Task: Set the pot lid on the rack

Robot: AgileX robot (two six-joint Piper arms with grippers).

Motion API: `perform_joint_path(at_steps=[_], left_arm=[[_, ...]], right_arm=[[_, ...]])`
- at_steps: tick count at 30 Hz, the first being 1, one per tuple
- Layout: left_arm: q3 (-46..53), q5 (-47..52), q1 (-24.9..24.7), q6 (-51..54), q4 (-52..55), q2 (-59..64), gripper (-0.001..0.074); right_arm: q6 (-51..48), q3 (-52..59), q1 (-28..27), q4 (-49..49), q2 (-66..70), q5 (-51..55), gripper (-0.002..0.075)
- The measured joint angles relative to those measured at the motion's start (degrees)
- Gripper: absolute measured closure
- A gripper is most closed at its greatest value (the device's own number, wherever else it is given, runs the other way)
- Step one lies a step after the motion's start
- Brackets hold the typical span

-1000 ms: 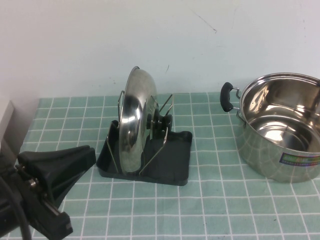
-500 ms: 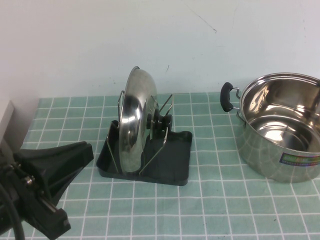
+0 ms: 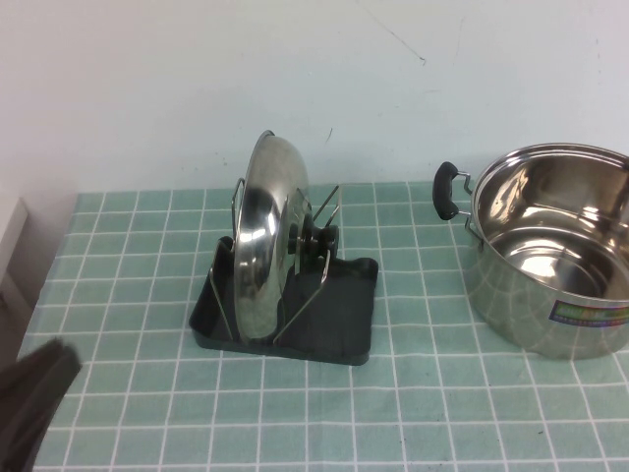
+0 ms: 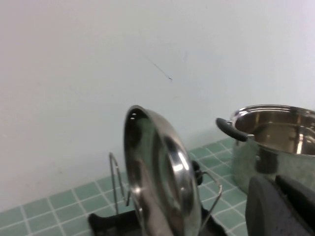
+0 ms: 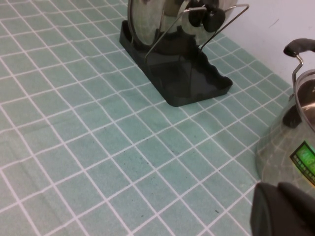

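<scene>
Nearest us, our left gripper (image 3: 34, 398) is raised above the near-left table (image 3: 442, 413) corner, holding nothing; its jaws are shut. Our right gripper (image 5: 283, 209) is hanging near the pot (image 3: 555, 261), likewise shut. Farther off, right of the left gripper, the lid (image 3: 265, 236) is standing on edge in the rack (image 3: 339, 329), apart from both; the job looks done.

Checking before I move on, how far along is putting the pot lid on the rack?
It looks done: the pot lid stands on edge between the wire prongs of the rack, and the pot sits open. Nothing is in hand; the left end effector hangs above the table's near left corner, the right end effector near the pot. Nothing visible remains.
</scene>
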Motion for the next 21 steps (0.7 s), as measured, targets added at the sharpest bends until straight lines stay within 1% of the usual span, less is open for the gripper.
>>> perform_joint_path(at_steps=[2, 6, 11, 16, 17, 19, 21], left_arm=[[3.8, -1.5, 0.8, 2.2, -0.1, -5.2, 0.0736], [12.0, -4.6, 1.6, 7.0, -0.2, -11.9, 0.0736], [19.6, -10.4, 1.6, 8.8, -3.6, -13.6, 0.0736], [20.0, -14.3, 1.6, 9.7, -7.4, -13.7, 0.0736], [20.0, -14.7, 1.6, 9.7, -6.7, -13.7, 0.0736], [20.0, -15.1, 1.9, 6.3, -1.9, -13.9, 0.0736], [20.0, -14.7, 3.0, -5.2, 9.2, -14.5, 0.0736]], right_arm=[[0.0, 0.0, 0.0, 0.0, 0.0, 0.0, 0.0727], [0.1, 0.0, 0.0, 0.0, 0.0, 0.0, 0.0727], [0.1, 0.0, 0.0, 0.0, 0.0, -0.1, 0.0727], [0.1, 0.0, 0.0, 0.0, 0.0, -0.1, 0.0727], [0.1, 0.0, 0.0, 0.0, 0.0, -0.1, 0.0727], [0.1, 0.0, 0.0, 0.0, 0.0, -0.1, 0.0727], [0.1, 0.0, 0.0, 0.0, 0.0, -0.1, 0.0727]])
